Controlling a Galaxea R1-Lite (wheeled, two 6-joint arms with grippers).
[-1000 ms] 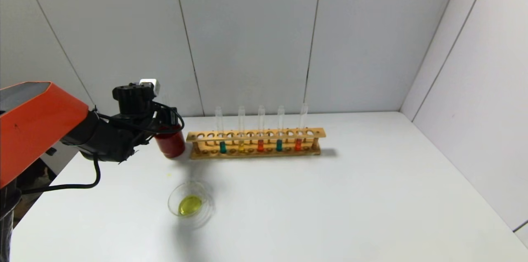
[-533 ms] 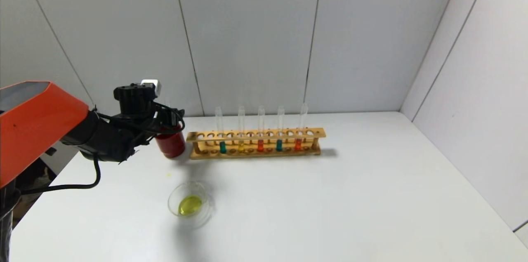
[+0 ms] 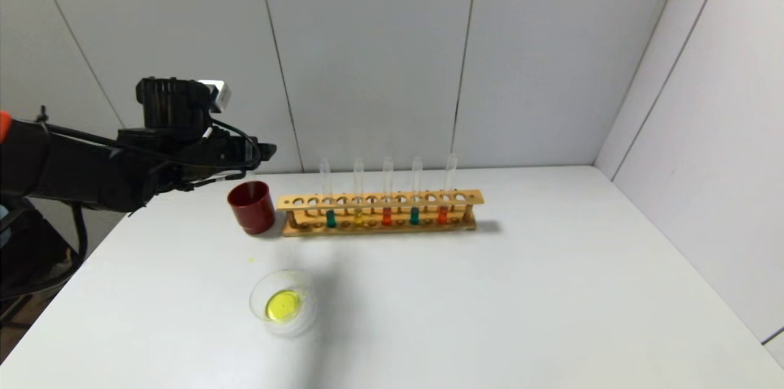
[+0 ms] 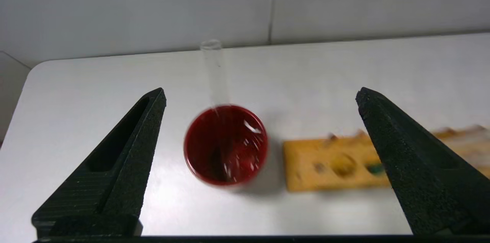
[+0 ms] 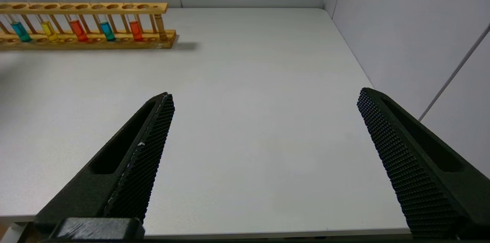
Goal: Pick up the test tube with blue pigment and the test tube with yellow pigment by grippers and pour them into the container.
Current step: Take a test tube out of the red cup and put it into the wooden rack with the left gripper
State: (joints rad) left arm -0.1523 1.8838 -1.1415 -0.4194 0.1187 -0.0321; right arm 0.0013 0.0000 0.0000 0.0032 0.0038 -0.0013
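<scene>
Evidently left hand [image 3: 266, 150] agape above cup [image 3: 251, 207].

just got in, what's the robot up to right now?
The left gripper hangs open above the red cup, where an empty tube stands. The dish near the table's front holds yellow liquid. Five tubes sit in the wooden rack, among them a blue one and a yellow one. The right gripper is open over bare table, idle.
</scene>
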